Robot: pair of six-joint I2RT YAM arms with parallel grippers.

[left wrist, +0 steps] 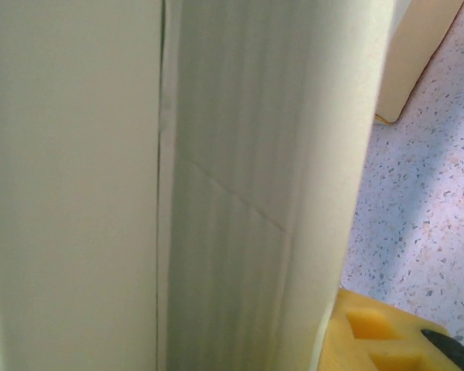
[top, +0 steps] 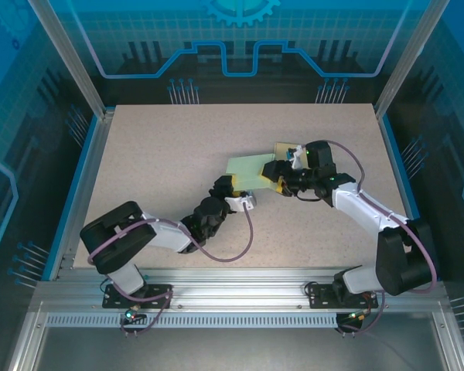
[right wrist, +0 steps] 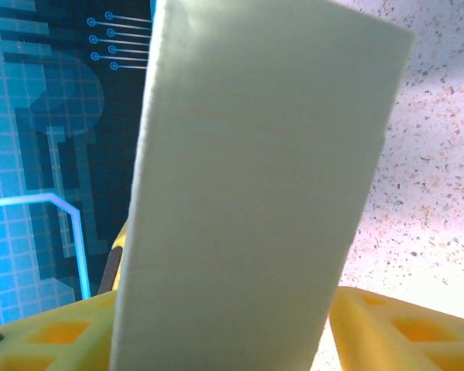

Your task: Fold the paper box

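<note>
- The paper box [top: 247, 166], pale green, is up above the tabletop [top: 162, 154] just off its middle toward 3 o'clock in the overhead view.
- The left pincer [top: 226, 185] is reaching the box at its 7 o'clock corner; in the left wrist view the creased card is filling the frame beside one yellow finger [left wrist: 371, 332], and I cannot tell whether this pincer is gripping.
- The right pincer [top: 281, 175] is meeting the box at its 4 o'clock edge.
- In the right wrist view a panel is standing between the yellow fingers [right wrist: 54, 332]; I cannot tell whether they are pressing on it.
</note>
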